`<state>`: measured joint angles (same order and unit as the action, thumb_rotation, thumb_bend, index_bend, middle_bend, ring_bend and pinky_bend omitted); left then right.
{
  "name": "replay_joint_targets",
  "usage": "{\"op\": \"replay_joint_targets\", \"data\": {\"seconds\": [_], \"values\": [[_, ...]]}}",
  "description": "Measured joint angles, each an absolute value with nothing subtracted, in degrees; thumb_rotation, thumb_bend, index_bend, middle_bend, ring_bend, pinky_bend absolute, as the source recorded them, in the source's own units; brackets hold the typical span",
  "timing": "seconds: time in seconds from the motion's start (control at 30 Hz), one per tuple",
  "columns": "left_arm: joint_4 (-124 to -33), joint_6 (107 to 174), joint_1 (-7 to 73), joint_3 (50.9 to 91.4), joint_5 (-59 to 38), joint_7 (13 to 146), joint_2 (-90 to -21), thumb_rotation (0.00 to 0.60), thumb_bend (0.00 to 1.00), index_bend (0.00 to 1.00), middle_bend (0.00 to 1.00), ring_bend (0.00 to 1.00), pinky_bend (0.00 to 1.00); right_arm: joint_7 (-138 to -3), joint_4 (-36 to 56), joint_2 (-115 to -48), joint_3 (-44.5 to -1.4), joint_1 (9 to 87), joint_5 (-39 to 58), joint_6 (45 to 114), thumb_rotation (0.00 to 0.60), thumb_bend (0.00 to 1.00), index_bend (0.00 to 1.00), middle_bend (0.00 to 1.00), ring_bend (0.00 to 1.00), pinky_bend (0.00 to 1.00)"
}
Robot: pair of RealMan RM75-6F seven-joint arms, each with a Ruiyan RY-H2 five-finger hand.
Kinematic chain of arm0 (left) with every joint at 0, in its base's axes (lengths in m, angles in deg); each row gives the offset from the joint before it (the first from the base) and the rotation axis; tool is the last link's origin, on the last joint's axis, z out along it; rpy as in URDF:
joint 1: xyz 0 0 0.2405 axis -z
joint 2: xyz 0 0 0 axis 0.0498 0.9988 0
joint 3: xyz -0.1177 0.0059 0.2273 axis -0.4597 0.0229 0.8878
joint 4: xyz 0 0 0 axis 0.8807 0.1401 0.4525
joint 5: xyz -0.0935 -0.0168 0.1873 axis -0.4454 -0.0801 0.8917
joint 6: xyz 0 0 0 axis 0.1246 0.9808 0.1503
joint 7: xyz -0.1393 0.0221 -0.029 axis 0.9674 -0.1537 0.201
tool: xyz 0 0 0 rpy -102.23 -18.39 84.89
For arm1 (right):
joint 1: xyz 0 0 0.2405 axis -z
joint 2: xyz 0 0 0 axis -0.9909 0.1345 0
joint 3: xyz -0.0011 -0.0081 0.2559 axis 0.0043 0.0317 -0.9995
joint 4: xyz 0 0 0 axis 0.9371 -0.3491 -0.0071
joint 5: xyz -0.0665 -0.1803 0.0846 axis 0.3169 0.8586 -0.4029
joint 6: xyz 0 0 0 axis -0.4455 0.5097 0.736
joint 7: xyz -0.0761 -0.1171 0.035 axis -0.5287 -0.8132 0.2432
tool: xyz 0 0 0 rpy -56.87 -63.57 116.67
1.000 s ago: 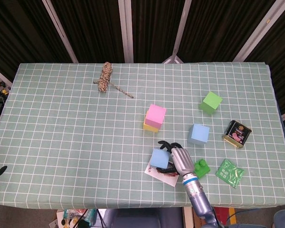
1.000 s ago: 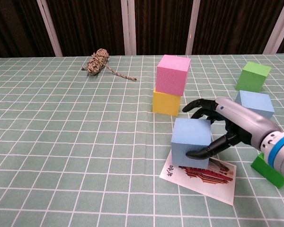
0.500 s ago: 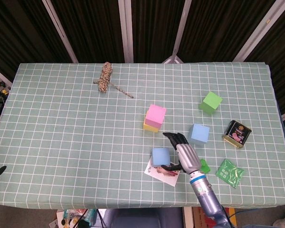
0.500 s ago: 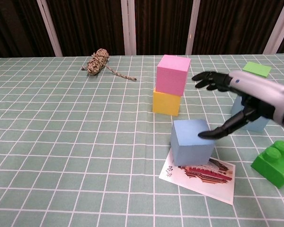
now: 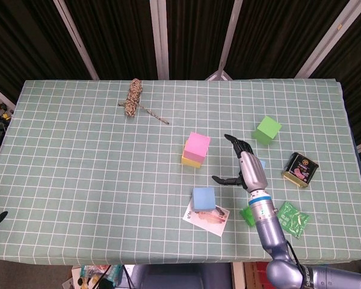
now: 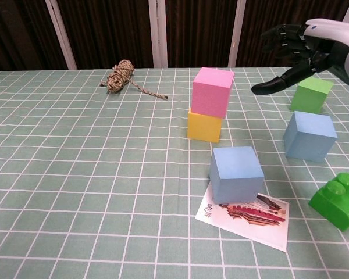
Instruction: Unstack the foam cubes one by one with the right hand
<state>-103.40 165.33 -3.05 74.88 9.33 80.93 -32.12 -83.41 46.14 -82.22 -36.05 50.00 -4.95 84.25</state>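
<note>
My right hand [image 6: 305, 49] hangs empty, fingers spread, above the table right of the pink cube [image 6: 212, 91] stacked on the yellow cube [image 6: 205, 126].

My right robot hand [image 6: 311, 43] hangs upper right of frame, fingers spread, holding nothing. Centre: pink cube [image 6: 212, 92] stacked on yellow cube [image 6: 205, 126]. Below them, a blue cube [image 6: 236, 173] sits partly on a printed card [image 6: 247, 214] on the worktop [image 6: 75, 174].

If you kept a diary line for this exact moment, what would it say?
right hand: open, raised, holding nothing | pink cube: on yellow cube | near blue cube: on table, partly on card
</note>
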Motion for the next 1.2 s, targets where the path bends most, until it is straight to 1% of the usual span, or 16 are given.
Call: {"op": "replay_joint_targets", "data": {"seconds": [0.17, 0.47, 0.73, 0.97, 1.1, 1.2], "values": [[-103.66, 165.17, -3.08, 74.89, 9.04, 80.8, -32.08, 0.6, 0.17, 0.2, 0.0, 0.0, 0.0, -86.98, 42.38, -84.1, -38.91, 44.69, -12.41, 82.78, 0.6, 0.04, 0.12, 0.14, 0.1, 0.02], [-103.53, 165.03, -3.08, 74.43, 8.29, 81.56, -31.86, 0.6, 0.17, 0.2, 0.0, 0.0, 0.0, -90.42, 34.73, -90.36, -41.88, 37.73, -17.79, 83.08, 0.6, 0.04, 0.12, 0.14, 0.1, 0.02], [-103.84, 164.37, -2.87, 74.46, 7.92, 81.41, -31.66, 0.6, 0.17, 0.2, 0.0, 0.0, 0.0, -91.24, 31.15, -93.04, -41.66, 35.58, -19.3, 82.98, 0.6, 0.04, 0.12, 0.13, 0.1, 0.02], [-103.82, 164.19, -2.88, 74.38, 7.7, 81.88, -31.51, 0.6, 0.17, 0.2, 0.0, 0.0, 0.0, -89.79, 29.11, -94.89, -40.65, 34.54, -17.83, 81.56, 0.6, 0.04, 0.12, 0.13, 0.1, 0.02], [-103.76, 164.17, -2.86, 74.37, 7.77, 82.2, -31.34, 0.6, 0.17, 0.2, 0.0, 0.0, 0.0, -89.67, 27.3, -96.14, -40.34, 33.9, -17.46, 81.49, 0.6, 0.04, 0.12, 0.13, 0.12, 0.02], [-103.64, 164.21, -2.91, 74.24, 7.63, 82.76, -31.18, 0.6, 0.17, 0.2, 0.0, 0.0, 0.0, -89.63, 25.82, -97.06, -40.24, 33.44, -17.54, 81.42, 0.6, 0.04, 0.12, 0.13, 0.17, 0.02]]}}
